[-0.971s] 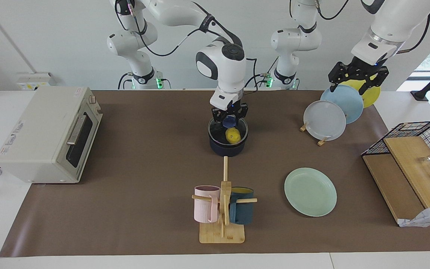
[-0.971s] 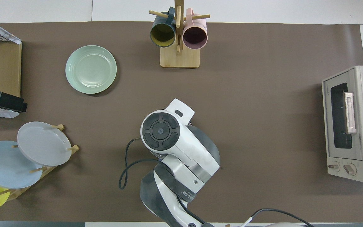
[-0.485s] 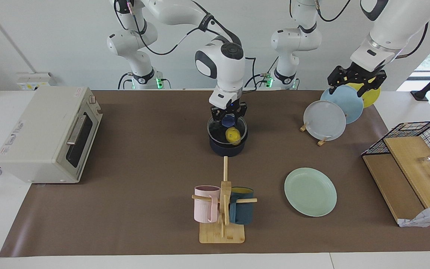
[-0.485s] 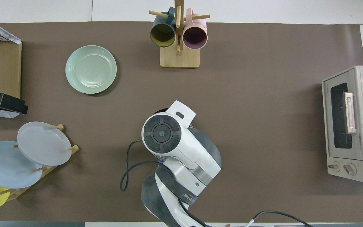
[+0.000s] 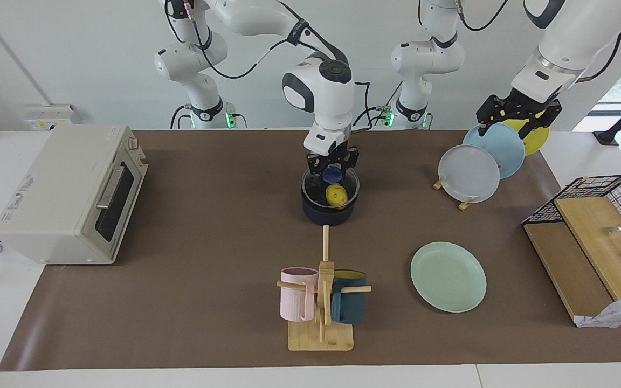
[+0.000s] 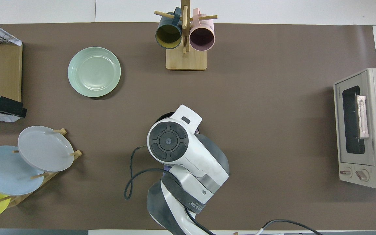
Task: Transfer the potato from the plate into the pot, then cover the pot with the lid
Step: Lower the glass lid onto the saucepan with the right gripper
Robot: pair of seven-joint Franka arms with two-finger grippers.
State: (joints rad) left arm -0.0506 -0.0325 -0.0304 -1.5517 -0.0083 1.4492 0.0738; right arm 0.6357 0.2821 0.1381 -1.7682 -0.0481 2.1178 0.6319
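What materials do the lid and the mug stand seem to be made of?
Lid: seems clear glass with a blue knob, since the potato shows through it. Mug stand: seems pale, matte, unpainted wood, possibly bamboo, judging by its light tan colour.

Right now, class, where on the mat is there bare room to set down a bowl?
Between the toaster oven and the pot; also between oven and mug tree. Crowded: around the plate rack and the wire basket.

Yellow potato [image 5: 335, 194] inside lidded pot [image 5: 329, 213]
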